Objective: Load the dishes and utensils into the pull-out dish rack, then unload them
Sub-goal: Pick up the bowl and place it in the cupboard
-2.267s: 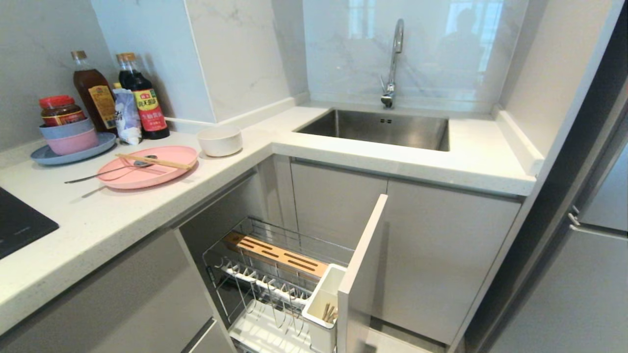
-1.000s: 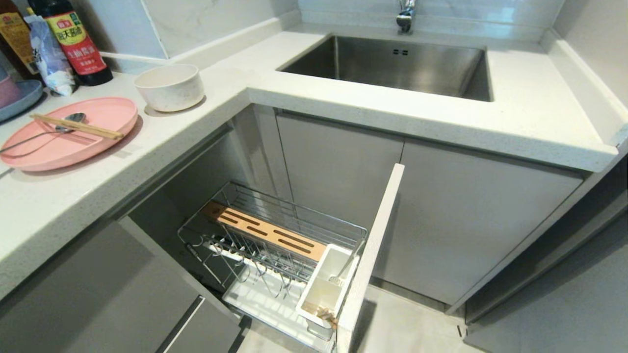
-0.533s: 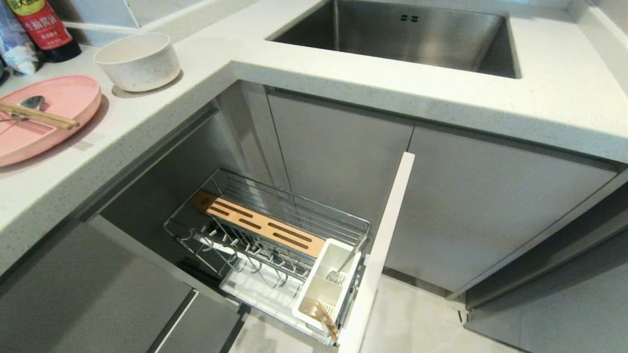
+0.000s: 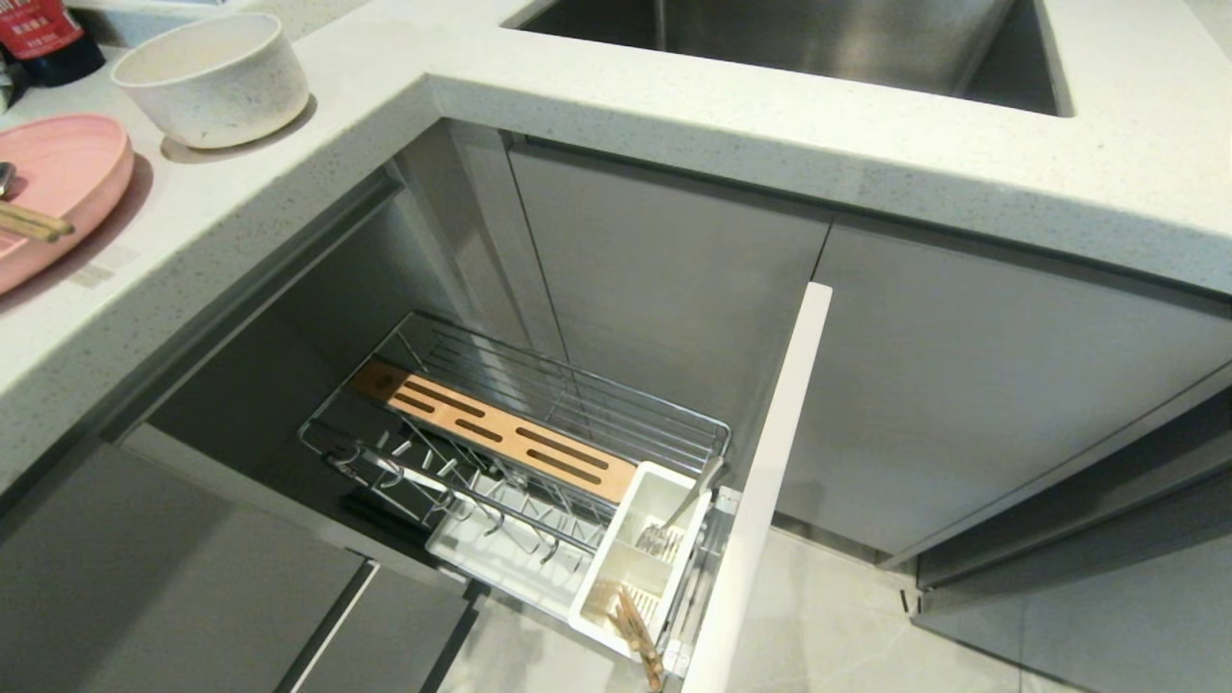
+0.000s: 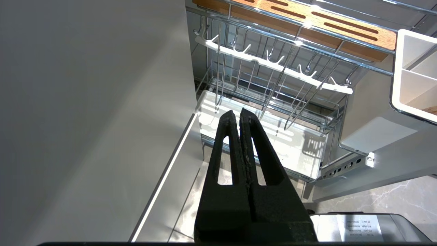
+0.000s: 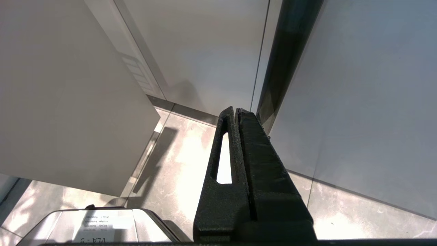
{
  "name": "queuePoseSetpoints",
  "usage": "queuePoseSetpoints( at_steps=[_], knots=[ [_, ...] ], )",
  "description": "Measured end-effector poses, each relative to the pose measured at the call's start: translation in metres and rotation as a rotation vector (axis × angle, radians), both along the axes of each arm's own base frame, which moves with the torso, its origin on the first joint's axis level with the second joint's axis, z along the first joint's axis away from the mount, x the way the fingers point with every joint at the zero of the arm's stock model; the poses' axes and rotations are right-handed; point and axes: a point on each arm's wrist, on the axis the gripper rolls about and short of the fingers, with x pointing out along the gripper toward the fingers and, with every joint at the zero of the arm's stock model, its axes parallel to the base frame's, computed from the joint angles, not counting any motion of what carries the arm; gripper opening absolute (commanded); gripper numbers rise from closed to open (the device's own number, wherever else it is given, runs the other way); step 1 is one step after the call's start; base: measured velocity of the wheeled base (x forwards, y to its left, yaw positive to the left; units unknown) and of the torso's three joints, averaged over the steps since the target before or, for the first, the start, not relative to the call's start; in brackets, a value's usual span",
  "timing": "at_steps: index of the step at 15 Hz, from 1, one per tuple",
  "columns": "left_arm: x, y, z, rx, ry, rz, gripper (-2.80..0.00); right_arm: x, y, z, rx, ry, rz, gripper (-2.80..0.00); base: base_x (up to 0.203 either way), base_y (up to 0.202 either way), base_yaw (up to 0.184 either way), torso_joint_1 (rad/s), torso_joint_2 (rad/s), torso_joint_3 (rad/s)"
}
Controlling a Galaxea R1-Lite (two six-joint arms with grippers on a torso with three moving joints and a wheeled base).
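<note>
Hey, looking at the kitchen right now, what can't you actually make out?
- Pink plate and chopsticks on it: head view, cut off by the left edge.
- Spoon on the plate: only a sliver at that edge.
- Sink: top edge crops it.
- Both claws: outside the head view.

Possibly "V2A" on the white base label, otherwise illegible.

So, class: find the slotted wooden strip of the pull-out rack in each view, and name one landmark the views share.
Head view: the slotted wooden strip runs diagonally along the wire basket, low and centre.
Left wrist view: it lies across the top edge, beyond the shut left gripper.
Right wrist view: not in it; only cabinet fronts, floor and the shut right gripper.
Shared landmark: the white utensil caddy.
</note>
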Motion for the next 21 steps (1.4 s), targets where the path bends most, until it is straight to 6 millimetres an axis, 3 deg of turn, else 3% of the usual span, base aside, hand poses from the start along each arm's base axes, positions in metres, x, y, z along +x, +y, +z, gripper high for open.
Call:
queuePoseSetpoints(
  at_steps=[5,8,10,15,19,21],
  knots=[
    [0.0,0.0,0.002,0.004,-0.013,0.0,-2.8,0.0,0.0,0.0,0.0,0.0,0.0,-2.8,0.0,0.0,0.0,0.0,0.0,0.0],
    [-0.007,0.0,0.025,0.003,-0.113,0.001,-2.8,0.0,0.0,0.0,0.0,0.0,0.0,-2.8,0.0,0.0,0.0,0.0,0.0,0.0],
    [-0.02,0.0,0.055,0.007,-0.202,0.0,-2.8,0.0,0.0,0.0,0.0,0.0,0.0,-2.8,0.0,0.0,0.0,0.0,0.0,0.0],
    [-0.058,-0.001,0.16,0.031,-0.327,0.013,-2.8,0.0,0.0,0.0,0.0,0.0,0.0,-2.8,0.0,0.0,0.0,0.0,0.0,0.0],
    [-0.056,-0.001,0.257,0.082,-0.401,0.04,-2.8,0.0,0.0,0.0,0.0,0.0,0.002,-2.8,0.0,0.0,0.0,0.0,0.0,0.0],
    [-0.038,-0.001,0.296,0.086,-0.409,0.048,-2.8,0.0,0.0,0.0,0.0,0.0,0.001,-2.8,0.0,0.0,0.0,0.0,0.0,0.0]
  ],
)
